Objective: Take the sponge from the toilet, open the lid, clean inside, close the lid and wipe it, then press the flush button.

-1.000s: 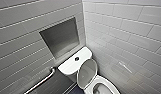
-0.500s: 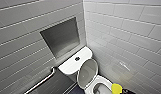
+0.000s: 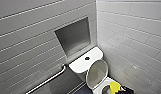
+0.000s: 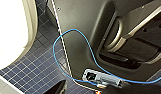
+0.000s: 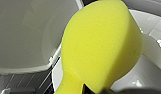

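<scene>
Right wrist view: right gripper [image 5: 82,87] jaws clamping sponge [image 5: 101,47], pinching its near end. Toilet [image 3: 82,63] bowl lying just beyond jaws; lid [image 3: 96,73] standing raised farther past them. Left gripper [image 4: 57,88]: open or closed, cannot tell.

High head camera looks down on the toilet [image 3: 82,64]; right wrist camera sees it close, left faces floor tiles [image 4: 33,72]

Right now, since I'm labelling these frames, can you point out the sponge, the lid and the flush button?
sponge [image 5: 101,47], right wrist view, middle of its yellow face.
lid [image 3: 96,74], head view, centre of the raised flap.
flush button [image 3: 87,58], head view, its dark round centre.
</scene>
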Controlling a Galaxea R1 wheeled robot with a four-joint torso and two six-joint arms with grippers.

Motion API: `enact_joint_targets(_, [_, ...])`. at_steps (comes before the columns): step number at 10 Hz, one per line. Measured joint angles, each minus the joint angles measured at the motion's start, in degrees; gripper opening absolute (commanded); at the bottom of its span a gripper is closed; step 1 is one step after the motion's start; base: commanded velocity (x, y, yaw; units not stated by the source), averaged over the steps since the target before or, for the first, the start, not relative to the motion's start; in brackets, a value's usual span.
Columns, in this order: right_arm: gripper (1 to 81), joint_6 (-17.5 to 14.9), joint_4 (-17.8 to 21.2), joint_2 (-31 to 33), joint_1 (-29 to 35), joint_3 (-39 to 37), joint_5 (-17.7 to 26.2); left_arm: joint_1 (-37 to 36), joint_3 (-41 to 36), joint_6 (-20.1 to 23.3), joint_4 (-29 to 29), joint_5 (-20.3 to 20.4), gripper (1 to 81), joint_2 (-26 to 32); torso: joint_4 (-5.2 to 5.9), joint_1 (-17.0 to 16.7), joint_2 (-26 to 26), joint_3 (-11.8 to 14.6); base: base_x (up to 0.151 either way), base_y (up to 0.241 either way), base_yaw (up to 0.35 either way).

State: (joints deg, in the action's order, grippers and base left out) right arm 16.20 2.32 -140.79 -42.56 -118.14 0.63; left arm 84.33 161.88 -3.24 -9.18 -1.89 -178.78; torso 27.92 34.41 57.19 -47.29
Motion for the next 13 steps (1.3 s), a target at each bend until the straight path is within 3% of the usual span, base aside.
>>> enact_joint_targets(2, [1.0,0.0,0.0,0.2,0.8,0.4,0.5,0.0,-0.1,0.0,0.0,0.0,81.1,0.0,3.84,0.0,0.0,0.0,0.0,0.0,0.0])
enact_joint_targets(3, [1.0,0.0,0.0,0.2,1.8,0.7,0.4,0.2,-0.1,0.0,0.0,-0.1,81.1,-0.1,5.05,0.0,0.0,0.0,0.0,0.0,0.0])
enact_joint_targets(4, [1.0,0.2,0.0,0.3,3.0,0.9,0.4,0.2,-0.1,0.0,0.0,0.0,81.1,-0.5,5.48,0.0,0.0,-0.3,0.0,0.0,0.0])
enact_joint_targets(6, [1.0,0.2,0.0,1.8,4.6,1.9,0.3,0.0,-0.3,0.0,0.0,0.1,81.1,-0.8,5.61,0.0,0.0,-2.9,0.0,0.0,0.0])
enact_joint_targets(12, [1.0,1.3,0.0,4.1,8.9,4.0,0.4,-1.2,-0.4,0.0,0.0,0.4,81.1,-1.3,5.61,0.0,-0.1,-14.9,0.0,0.0,0.0])
enact_joint_targets(13, [1.0,1.9,0.0,4.5,9.4,4.0,0.5,-1.1,-0.4,0.0,0.0,0.4,81.1,-1.4,5.61,0.1,-0.1,-15.6,0.0,0.0,0.0])
